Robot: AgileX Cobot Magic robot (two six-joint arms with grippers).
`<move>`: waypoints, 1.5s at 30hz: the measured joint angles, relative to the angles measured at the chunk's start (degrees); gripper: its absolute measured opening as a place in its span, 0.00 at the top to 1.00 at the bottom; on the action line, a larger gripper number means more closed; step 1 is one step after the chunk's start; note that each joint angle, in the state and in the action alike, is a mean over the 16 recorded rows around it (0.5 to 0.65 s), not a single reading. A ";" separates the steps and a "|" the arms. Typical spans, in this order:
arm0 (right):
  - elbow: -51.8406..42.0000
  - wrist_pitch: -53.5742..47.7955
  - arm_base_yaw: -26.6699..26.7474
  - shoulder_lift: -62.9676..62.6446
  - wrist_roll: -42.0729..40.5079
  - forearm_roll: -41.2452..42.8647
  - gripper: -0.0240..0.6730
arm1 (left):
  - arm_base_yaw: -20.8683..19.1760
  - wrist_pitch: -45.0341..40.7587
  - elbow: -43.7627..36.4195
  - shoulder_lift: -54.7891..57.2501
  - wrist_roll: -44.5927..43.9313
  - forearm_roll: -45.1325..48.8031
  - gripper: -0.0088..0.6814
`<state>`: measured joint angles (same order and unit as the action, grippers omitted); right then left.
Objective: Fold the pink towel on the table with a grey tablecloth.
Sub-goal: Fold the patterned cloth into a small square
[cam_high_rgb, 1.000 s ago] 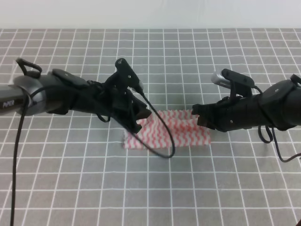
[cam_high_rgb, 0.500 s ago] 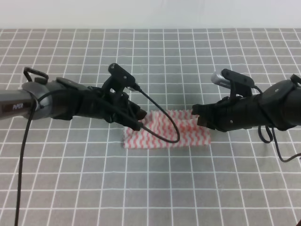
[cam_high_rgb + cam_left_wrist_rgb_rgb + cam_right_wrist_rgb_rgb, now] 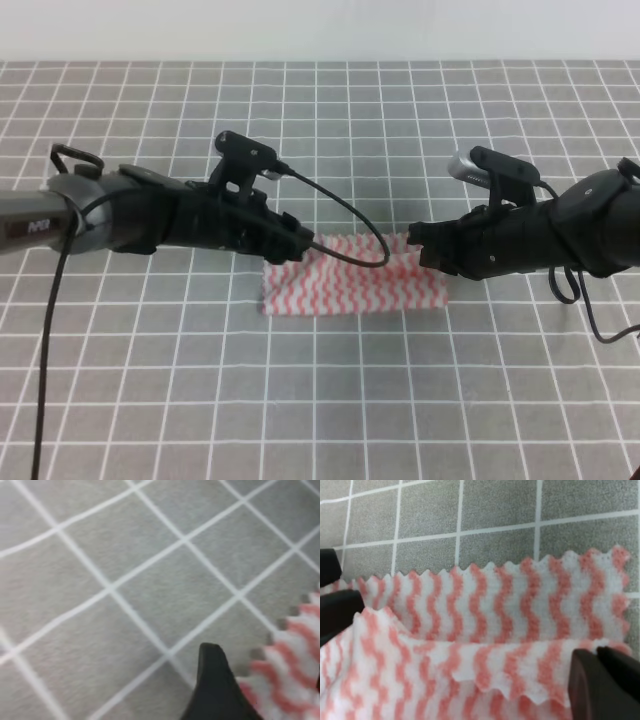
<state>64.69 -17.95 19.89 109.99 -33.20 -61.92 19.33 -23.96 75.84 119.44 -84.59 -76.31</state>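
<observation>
The pink towel (image 3: 350,280) lies folded on the table with a grey tablecloth (image 3: 320,400), near the middle of the exterior view. My left gripper (image 3: 302,247) sits low at the towel's far left corner. In the left wrist view one dark fingertip (image 3: 215,680) rests on the cloth beside the towel's zigzag edge (image 3: 295,670), with a wide gap to its right, so it reads as open. My right gripper (image 3: 418,243) is at the towel's far right corner. In the right wrist view its fingers (image 3: 600,680) are closed on the upper layer's edge (image 3: 520,665).
The left arm's black cable (image 3: 350,245) loops over the towel's far edge. Both arms reach inward low over the tablecloth, which ends at a pale wall (image 3: 320,30) at the back.
My left arm has dropped lower and its gripper has moved off the towel's left part toward the far corner. That part now lies flat. The right arm has held still.
</observation>
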 joint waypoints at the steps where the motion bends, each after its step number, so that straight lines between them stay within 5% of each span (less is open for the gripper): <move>1: -0.01 0.00 0.00 -0.03 -0.02 -0.01 0.99 | 0.00 0.02 0.01 0.00 0.72 0.33 0.43; 16: 0.02 0.04 0.01 0.08 -0.13 0.00 0.98 | -0.22 -1.43 0.82 -0.13 11.39 6.88 0.43; 34: -0.01 0.26 0.00 -0.03 -0.17 -0.11 0.99 | -3.88 -15.20 4.82 -1.22 32.67 20.02 0.43; 45: 0.01 0.41 0.00 0.03 -0.16 -0.23 0.99 | -2.14 -14.04 5.00 -0.14 32.98 19.69 0.43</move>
<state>64.69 -17.54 19.90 110.01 -33.36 -62.15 17.19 -37.99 80.84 119.30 -51.61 -56.62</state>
